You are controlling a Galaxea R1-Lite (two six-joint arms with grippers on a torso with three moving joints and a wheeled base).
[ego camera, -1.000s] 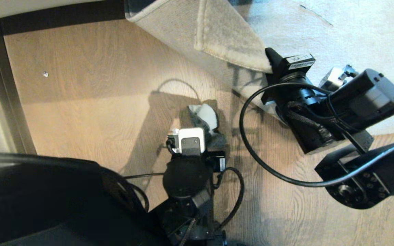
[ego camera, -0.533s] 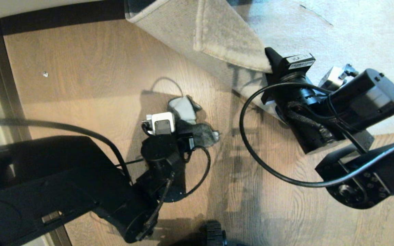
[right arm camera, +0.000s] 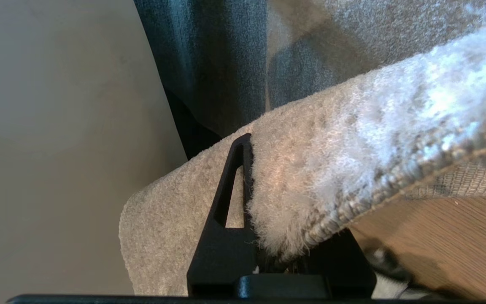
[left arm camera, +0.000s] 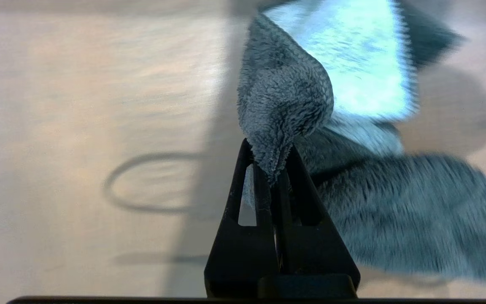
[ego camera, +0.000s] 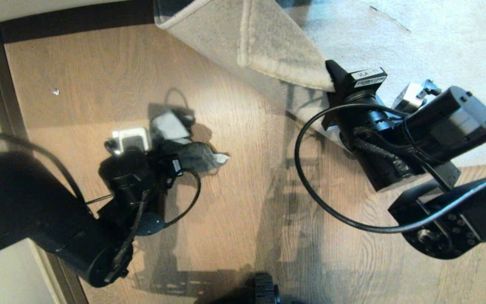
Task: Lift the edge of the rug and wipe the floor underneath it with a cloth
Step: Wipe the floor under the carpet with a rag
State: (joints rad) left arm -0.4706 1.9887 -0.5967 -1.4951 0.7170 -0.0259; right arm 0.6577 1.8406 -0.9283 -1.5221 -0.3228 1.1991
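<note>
- Sweeping leftward over the floor (ego camera: 234,202), the left gripper (left arm camera: 271,169), clenched on the cloth (left arm camera: 285,97), has dragged it away from the rug.
- Right gripper (right arm camera: 264,202) keeps the rug edge (ego camera: 285,76) pinched up; wiping looks underway.

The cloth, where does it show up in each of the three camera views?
Head view: the cloth lies left of centre on the floor, under the left hand.
Left wrist view: cloth fills the upper right, pinched.
Right wrist view: part of it shows at the bottom edge, right of the fingers.
Shared landmark: the wood floor.
</note>
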